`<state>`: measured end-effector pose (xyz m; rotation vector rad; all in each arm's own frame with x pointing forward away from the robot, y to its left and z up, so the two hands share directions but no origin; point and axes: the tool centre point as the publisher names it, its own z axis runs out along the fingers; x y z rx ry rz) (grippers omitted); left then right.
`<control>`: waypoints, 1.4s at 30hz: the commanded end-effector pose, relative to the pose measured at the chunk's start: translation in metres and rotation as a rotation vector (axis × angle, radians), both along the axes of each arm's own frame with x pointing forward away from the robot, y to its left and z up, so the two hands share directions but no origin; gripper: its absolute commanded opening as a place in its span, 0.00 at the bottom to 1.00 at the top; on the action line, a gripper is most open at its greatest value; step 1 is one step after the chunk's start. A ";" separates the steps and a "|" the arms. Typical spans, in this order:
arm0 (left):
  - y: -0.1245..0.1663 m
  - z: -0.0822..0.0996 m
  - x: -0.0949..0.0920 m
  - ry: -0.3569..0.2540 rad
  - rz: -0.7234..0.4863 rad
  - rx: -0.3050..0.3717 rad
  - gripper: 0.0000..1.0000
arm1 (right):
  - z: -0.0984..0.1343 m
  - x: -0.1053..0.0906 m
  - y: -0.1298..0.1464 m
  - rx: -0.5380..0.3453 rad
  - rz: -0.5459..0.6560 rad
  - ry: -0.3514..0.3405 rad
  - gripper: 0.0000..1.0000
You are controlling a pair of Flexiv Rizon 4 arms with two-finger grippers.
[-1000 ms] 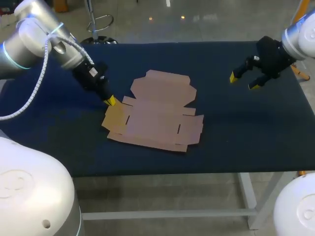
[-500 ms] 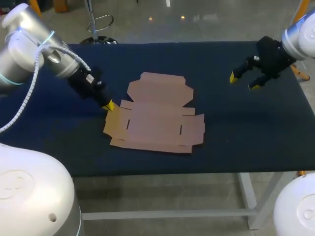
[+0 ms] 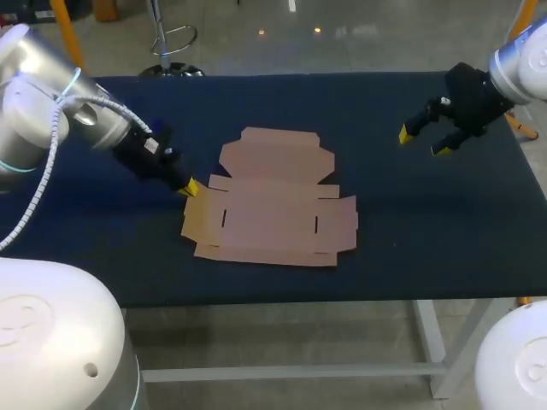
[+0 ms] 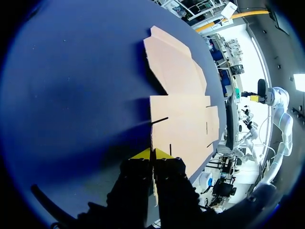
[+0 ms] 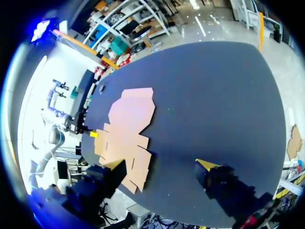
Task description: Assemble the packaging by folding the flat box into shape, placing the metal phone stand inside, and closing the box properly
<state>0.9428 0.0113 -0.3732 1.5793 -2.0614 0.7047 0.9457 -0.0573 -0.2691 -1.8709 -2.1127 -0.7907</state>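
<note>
Where left gripper (image 4: pixel 153 153) seemingly pinches, box (image 4: pixel 183 124) is raised a little.

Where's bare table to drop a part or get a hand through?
Widest free patch: the table between the flat box and the right edge, on the near side of the open right gripper. The far strip behind the box is also free. It is crowded at the box's left flap, where the left gripper pinches it. The front strip is narrow.
</note>
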 end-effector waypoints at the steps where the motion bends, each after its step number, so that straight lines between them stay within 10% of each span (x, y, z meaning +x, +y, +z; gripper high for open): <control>1: 0.003 -0.003 -0.002 0.008 0.026 -0.010 0.00 | 0.002 -0.001 -0.001 0.001 0.003 0.004 1.00; 14: 0.007 -0.005 -0.005 0.013 0.059 -0.013 0.00 | 0.002 -0.001 -0.001 0.001 0.003 0.004 1.00; 18: 0.007 -0.002 -0.004 0.006 0.053 -0.012 1.00 | 0.002 -0.001 -0.001 0.001 0.003 0.004 1.00; 42: 0.043 0.085 0.012 -0.188 0.124 0.111 1.00 | 0.001 0.001 0.001 0.009 -0.010 0.007 1.00</control>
